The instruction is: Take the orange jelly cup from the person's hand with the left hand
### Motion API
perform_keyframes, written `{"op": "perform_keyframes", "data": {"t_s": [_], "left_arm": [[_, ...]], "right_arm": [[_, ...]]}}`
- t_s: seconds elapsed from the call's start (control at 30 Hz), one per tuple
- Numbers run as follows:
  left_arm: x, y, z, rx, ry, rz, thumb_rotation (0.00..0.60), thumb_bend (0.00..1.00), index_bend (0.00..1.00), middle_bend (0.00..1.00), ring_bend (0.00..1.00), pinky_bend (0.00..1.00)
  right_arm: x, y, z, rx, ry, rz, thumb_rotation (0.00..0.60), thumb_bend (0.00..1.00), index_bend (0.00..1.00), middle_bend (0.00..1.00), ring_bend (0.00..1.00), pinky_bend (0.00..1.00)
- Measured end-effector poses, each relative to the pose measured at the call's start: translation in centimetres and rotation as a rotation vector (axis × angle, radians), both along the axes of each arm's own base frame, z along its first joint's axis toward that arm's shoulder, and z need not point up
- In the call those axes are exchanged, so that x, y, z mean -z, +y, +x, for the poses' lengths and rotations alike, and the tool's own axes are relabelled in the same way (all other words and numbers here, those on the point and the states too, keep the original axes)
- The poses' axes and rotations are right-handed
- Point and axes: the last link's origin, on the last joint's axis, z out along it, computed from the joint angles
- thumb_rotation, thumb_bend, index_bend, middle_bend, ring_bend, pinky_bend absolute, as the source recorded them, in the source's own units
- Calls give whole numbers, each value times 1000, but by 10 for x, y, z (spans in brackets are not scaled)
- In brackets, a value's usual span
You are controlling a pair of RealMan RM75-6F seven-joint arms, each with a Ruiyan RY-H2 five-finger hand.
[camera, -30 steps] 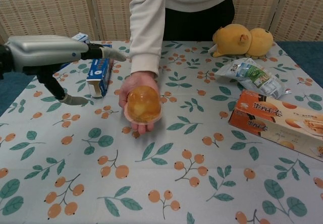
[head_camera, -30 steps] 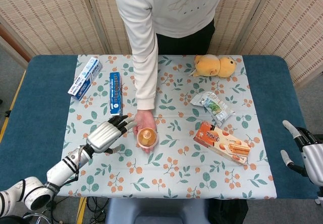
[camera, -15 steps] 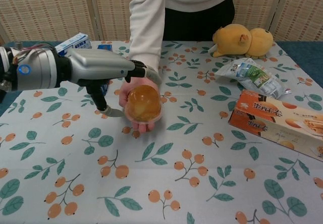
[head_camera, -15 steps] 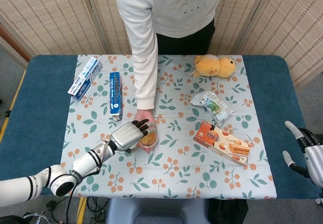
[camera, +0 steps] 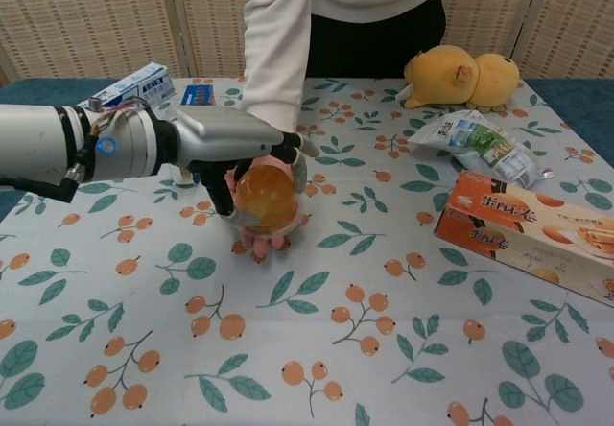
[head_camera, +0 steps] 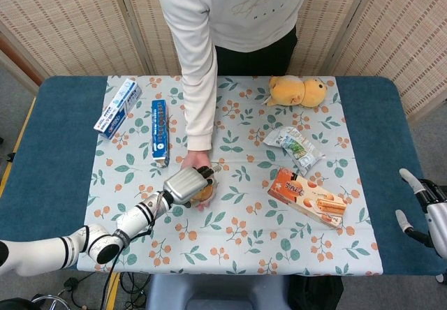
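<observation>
Now, since a second earlier, the left hand (camera: pixel 251 153) had crossed from the left of the person's hand (camera: pixel 261 239) to sit over it at the middle of the desk (head_camera: pixel 63 142), its fingers (camera: pixel 295 172) curling around the orange jelly cup (camera: pixel 266 196), which rested on the person's palm. By my judgement the grasp was closing but the cup had not been lifted away, and whether the fingers truly gripped it I cannot tell. The right hand (head_camera: pixel 422 205) hung off the right edge, fingers apart, empty. The biscuit box (head_camera: pixel 307 197) lay closed, contents unseen.
</observation>
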Motion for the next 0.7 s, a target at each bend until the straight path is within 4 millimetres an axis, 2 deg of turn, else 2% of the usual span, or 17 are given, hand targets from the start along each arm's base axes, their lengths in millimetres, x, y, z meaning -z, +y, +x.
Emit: {"op": "perform_keyframes", "data": {"t_s": [0.27, 0.43, 0.7], "left_arm": [[5, 6, 1, -34, -52, 6, 600, 309, 483, 305, 438, 671], [3, 7, -2, -44, -81, 8, 600, 324, 507, 355, 484, 724], [-21, 8, -12, -66, -120, 37, 600, 330, 516, 391, 497, 742]], "right_arm": [[0, -1, -1, 5, 1, 3, 600, 383, 97, 229, 195, 411], [1, -2, 0, 4, 0, 3, 600, 383, 98, 229, 195, 411], [0, -3, 2, -6, 3, 1, 600, 383, 98, 229, 195, 411]]}}
